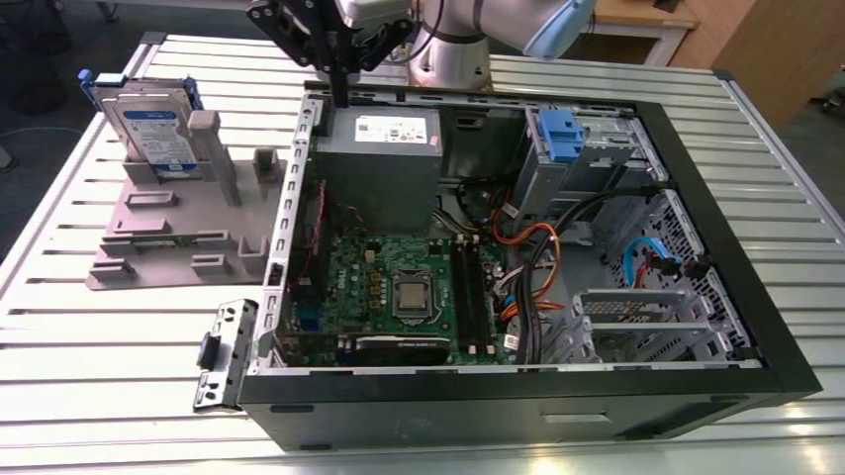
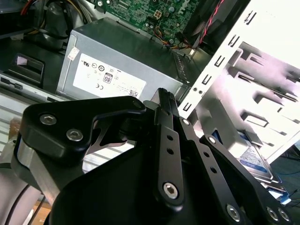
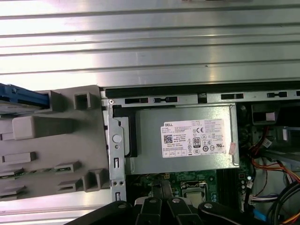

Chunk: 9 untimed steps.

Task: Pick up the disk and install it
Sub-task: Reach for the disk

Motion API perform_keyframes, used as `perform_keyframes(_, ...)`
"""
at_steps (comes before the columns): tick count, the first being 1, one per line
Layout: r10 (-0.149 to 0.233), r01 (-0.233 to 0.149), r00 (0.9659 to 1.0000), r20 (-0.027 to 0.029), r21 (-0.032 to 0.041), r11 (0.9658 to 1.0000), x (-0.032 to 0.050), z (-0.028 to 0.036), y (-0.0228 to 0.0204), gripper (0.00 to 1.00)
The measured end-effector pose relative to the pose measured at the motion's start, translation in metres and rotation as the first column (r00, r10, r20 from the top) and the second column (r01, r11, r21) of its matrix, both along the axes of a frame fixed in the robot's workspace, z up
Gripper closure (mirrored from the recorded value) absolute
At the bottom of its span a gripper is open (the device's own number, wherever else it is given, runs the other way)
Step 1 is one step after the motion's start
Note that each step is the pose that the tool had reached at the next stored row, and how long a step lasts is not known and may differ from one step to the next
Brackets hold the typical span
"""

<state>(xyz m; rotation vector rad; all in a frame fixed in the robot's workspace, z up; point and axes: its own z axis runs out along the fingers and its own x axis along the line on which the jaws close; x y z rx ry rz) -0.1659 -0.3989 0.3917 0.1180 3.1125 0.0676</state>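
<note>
While the disk (image 1: pixel 148 129) is standing on edge in the grey stand (image 1: pixel 172 223) toward the far side of the desk (image 1: pixel 79 396), on the exterior view's left, the end effector (image 1: pixel 340 94) is hanging well apart from it. It is hovering over the far-left corner of the open computer case (image 1: pixel 753 277), just above the grey power supply (image 1: pixel 383 148).

The disk is looking like a stiff metal slab, probably dense for its size. Its smooth faces are likely giving little friction, and it is likely sensitive to knocks. The blue bracket (image 3: pixel 23 97) running round its edges is plastic and will probably flex, so a pinch across the flat faces seems sounder than one on the bracket. The upper part, rising above the stand's posts, is offering the clearest place to hold.

The arm is reaching in from the far side with its wrist turned so the end effector is pointing straight down. In the second wrist view the fingers (image 2: pixel 164 122) are meeting at their tips, closed with nothing between them.
</note>
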Motion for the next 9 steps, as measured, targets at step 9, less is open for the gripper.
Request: perform_keyframes(9,0.0,0.0,1.0,-0.0001,0.0,1.0,-0.0022,0.0,0.0,0.9)
